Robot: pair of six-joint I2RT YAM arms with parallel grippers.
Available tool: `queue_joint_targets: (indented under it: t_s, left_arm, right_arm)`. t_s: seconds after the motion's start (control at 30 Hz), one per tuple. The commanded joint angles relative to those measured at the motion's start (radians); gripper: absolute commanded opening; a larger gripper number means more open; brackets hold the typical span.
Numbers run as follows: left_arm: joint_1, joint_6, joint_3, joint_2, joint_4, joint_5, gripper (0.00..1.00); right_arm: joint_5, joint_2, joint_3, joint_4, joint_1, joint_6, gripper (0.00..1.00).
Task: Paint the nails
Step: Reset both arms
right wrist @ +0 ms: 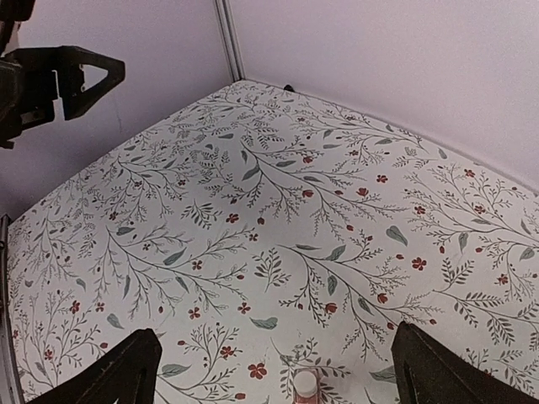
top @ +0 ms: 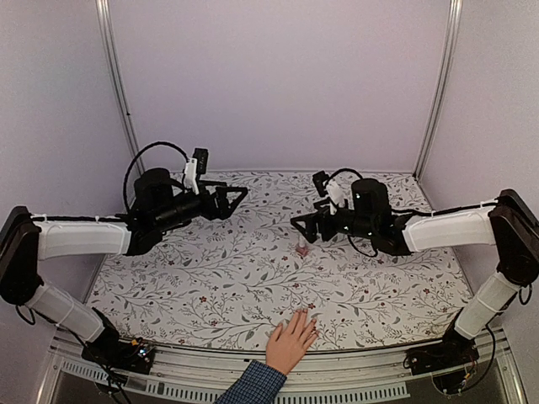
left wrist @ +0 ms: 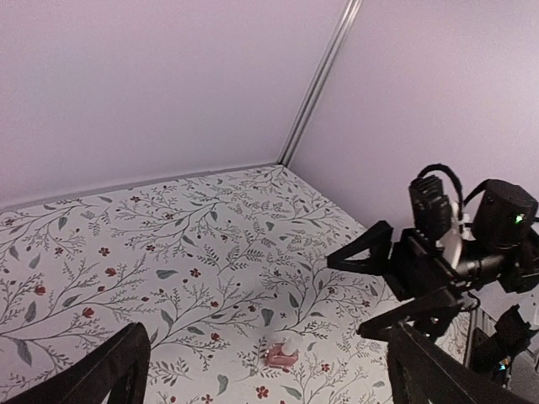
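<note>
A light-skinned hand (top: 290,341) with a blue checked cuff (top: 253,385) lies flat at the table's near edge, fingers spread. Its nails (top: 306,318) are too small to make out. A small pink bottle (top: 301,247) with a white cap stands mid-table; it also shows as the bottle (left wrist: 282,353) in the left wrist view and its cap (right wrist: 305,385) in the right wrist view. My right gripper (top: 297,229) hangs open just above and behind the bottle, holding nothing. My left gripper (top: 237,200) hovers open and empty at the back left, far from the hand.
A floral cloth (top: 210,278) covers the table. Pale walls and metal corner posts (top: 118,84) enclose the back and sides. The right gripper (left wrist: 345,299) appears in the left wrist view, and the left gripper (right wrist: 76,76) shows at the top left of the right wrist view.
</note>
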Motion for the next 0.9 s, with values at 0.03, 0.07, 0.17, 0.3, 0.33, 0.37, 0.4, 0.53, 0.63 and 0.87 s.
queue_joint_targets:
  t_s: [0.03, 0.07, 0.17, 0.3, 0.33, 0.37, 0.4, 0.53, 0.63, 0.87]
  left_arm:
    - [0.065, -0.010, 0.110, -0.029, -0.333, -0.098, 1.00]
    - [0.072, -0.010, 0.114, -0.041, -0.364, -0.128, 1.00]
    - [0.087, -0.010, 0.092, -0.084, -0.415, -0.243, 1.00]
    - [0.121, -0.040, 0.035, -0.126, -0.476, -0.385, 1.00]
    - [0.128, -0.053, 0.014, -0.133, -0.485, -0.410, 1.00]
    - [0.132, -0.064, -0.009, -0.142, -0.488, -0.418, 1.00]
    - [0.136, -0.075, -0.035, -0.150, -0.486, -0.423, 1.00]
    - [0.141, -0.107, -0.122, -0.172, -0.460, -0.438, 1.00]
    - [0.141, -0.126, -0.158, -0.168, -0.452, -0.448, 1.00]
    - [0.142, -0.147, -0.151, -0.155, -0.473, -0.465, 1.00]
  right_arm:
    - [-0.043, -0.141, 0.013, -0.180, -0.064, 0.069, 0.99]
    - [-0.054, -0.165, 0.006, -0.195, -0.089, 0.087, 0.99]
    - [-0.089, -0.253, -0.034, -0.222, -0.168, 0.156, 0.99]
    - [-0.082, -0.374, -0.122, -0.228, -0.247, 0.206, 0.99]
    - [-0.078, -0.391, -0.154, -0.227, -0.264, 0.215, 0.99]
    - [-0.078, -0.410, -0.179, -0.226, -0.280, 0.230, 0.99]
    - [-0.081, -0.424, -0.204, -0.222, -0.294, 0.239, 0.99]
    - [-0.084, -0.479, -0.297, -0.199, -0.326, 0.262, 0.99]
    - [-0.079, -0.502, -0.345, -0.189, -0.330, 0.262, 0.99]
    - [-0.078, -0.566, -0.390, -0.180, -0.331, 0.245, 0.99]
